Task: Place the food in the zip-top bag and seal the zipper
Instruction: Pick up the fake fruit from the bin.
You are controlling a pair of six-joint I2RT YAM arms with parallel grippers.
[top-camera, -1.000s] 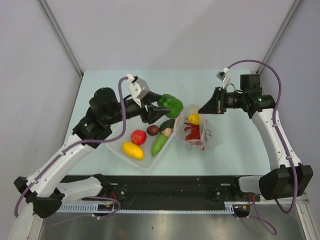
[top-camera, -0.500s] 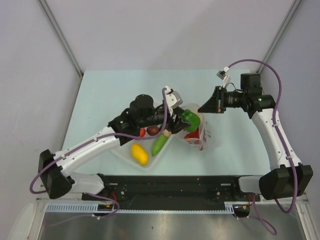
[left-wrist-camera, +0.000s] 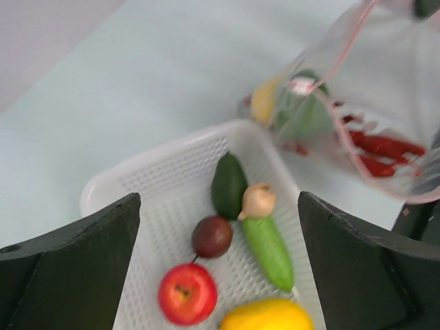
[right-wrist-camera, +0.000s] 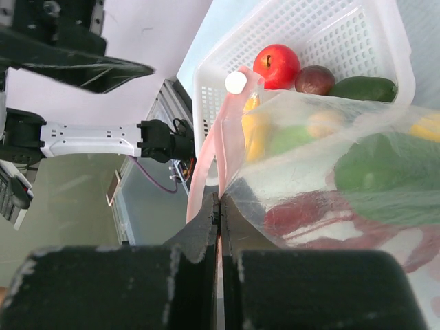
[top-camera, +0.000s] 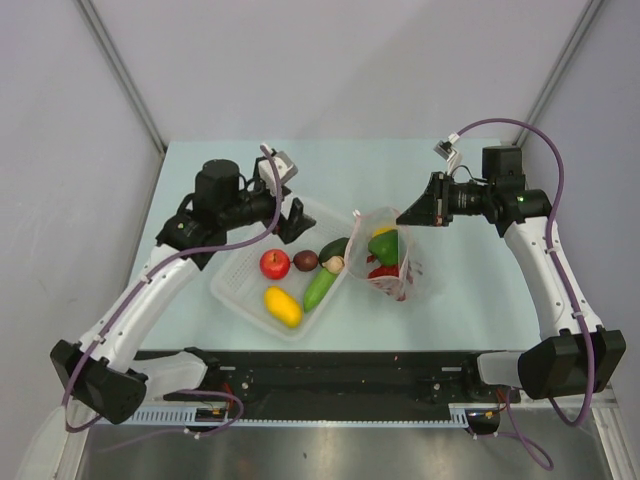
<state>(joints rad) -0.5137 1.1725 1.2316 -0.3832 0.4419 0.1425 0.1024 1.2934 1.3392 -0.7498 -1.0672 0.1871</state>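
Top view: the basket (top-camera: 225, 290) holds six toy foods; the zip-top bag (top-camera: 415, 280) beside it holds three. The left pincer (top-camera: 292, 220) is spread and empty.
Left wrist view: one apple (left-wrist-camera: 187, 293), plum (left-wrist-camera: 212, 236), mushroom (left-wrist-camera: 257, 200), cucumber (left-wrist-camera: 269, 251).
Right wrist view: the right pincer (right-wrist-camera: 220, 199) clamps the bag's zipper (right-wrist-camera: 206, 158).

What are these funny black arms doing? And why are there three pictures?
They are two robot arms bolted to a table. One picture looks down from above. The other two come from little cameras on each wrist. The right gripper pinches the edge of a clear bag, holding it up. Inside are a green pepper, a red lobster and a yellow piece. The left gripper is open and empty above a white basket, where an apple, plum, mushroom, cucumber and more toy food wait.
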